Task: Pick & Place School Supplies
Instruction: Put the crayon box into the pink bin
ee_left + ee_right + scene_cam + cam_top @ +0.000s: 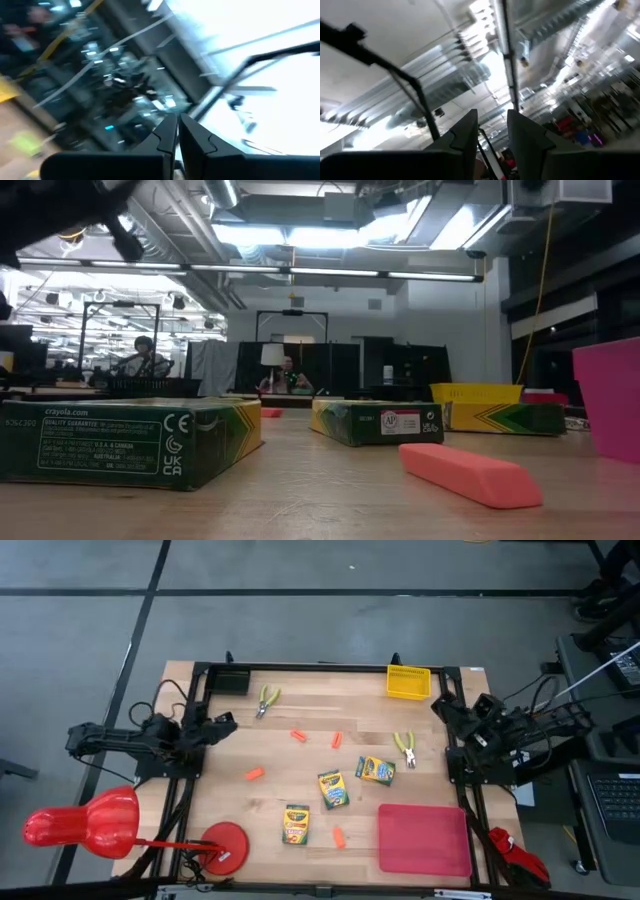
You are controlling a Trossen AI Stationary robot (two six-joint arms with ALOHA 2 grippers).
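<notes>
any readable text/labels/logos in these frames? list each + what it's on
"crayola.com" – side of the nearest green-and-yellow cardboard crayon box, low view.
"QUALITY GUARANTEE" – same side; the small print under it is too small to read.
"CE", "UK CA" marks – same side.
"AP" seal – side of the middle crayon box; its white label is unreadable.
High view: crayon box lettering too small.
Wrist views: none.

Both arms folded back at the frame's sides.
Left gripper at middle left, fingers together; right gripper at middle right, fingers slightly apart, empty.
</notes>
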